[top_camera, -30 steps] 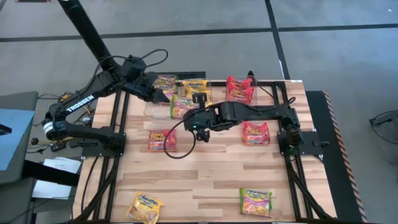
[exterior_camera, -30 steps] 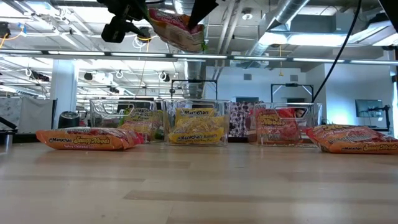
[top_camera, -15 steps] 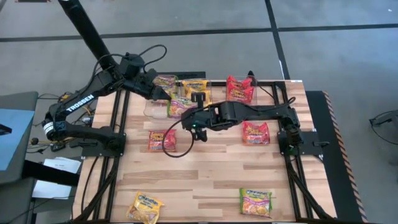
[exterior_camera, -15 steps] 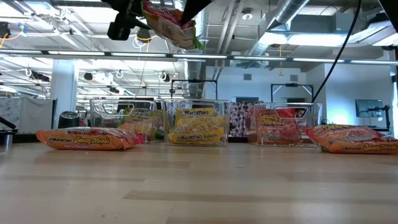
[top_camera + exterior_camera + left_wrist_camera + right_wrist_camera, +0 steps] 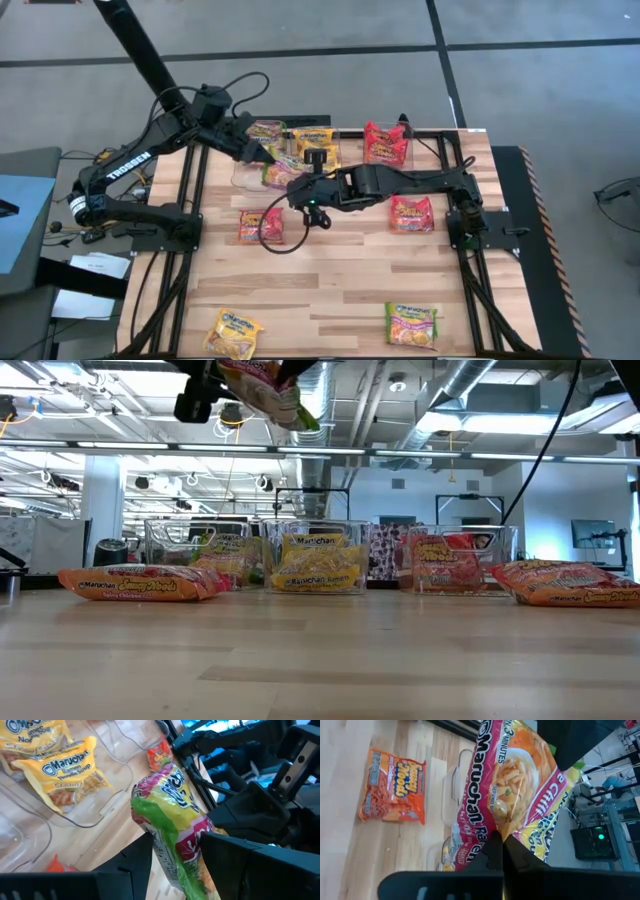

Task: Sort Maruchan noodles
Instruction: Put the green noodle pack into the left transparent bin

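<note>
One green-and-pink packet (image 5: 281, 170) is held in the air above the table (image 5: 330, 290), gripped from both sides. The left gripper (image 5: 262, 156) clamps it between its fingers (image 5: 235, 855), as the left wrist view shows, with the packet standing crumpled between them. The right gripper (image 5: 298, 185) has its fingers pressed together on the packet's lower edge, seen in the right wrist view with the packet (image 5: 512, 790) directly ahead of the fingertips. In the low view the packet (image 5: 265, 385) hangs high, tilted.

Just beyond the left gripper, a clear bin (image 5: 262, 135) holds a green-and-pink packet; beside it a second bin (image 5: 315, 140) holds yellow packets (image 5: 62, 770), and a third bin (image 5: 385, 143) holds red-orange packets. Near the right gripper, on the side away from the bins, a red-orange packet (image 5: 260, 225) lies flat on the table; another (image 5: 411, 213) lies beside the right forearm. Well apart from both grippers, at the near table edge, lie a yellow packet (image 5: 233, 331) and a green-and-pink packet (image 5: 412, 323).
</note>
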Controlling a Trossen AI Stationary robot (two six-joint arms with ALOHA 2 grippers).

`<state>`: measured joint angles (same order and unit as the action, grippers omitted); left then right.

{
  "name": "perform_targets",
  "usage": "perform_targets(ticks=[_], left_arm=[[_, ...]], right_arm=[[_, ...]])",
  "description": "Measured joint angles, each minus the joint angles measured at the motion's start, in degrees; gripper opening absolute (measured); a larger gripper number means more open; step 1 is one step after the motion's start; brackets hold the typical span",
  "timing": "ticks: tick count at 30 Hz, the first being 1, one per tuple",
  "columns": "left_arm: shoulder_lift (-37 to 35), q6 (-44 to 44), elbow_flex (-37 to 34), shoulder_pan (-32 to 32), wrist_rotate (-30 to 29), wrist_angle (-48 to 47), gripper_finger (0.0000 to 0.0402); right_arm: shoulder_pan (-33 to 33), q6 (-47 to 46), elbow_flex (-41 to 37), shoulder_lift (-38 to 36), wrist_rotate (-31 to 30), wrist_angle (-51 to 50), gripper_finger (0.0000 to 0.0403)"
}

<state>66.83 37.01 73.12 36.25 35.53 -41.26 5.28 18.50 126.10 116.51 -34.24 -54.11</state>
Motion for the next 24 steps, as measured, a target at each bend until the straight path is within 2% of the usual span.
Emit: perform_targets(ticks=[9,12,24], left_arm=[[0.0,-1.3,0.0,0.0,3.7,0.3,0.0152],[0.0,-2.6,0.0,0.0,4.7,1.2,0.014],[-0.1,-9.6,0.0,-0.2,4.0,2.5,0.0013]], right_arm=[[0.1,1.4,0.0,0.0,0.3,3.2,0.0002],[0.1,1.4,0.0,0.0,0.3,3.6,0.0002],[-0.5,1.5,0.0,0.0,0.4,3.1,0.0003]])
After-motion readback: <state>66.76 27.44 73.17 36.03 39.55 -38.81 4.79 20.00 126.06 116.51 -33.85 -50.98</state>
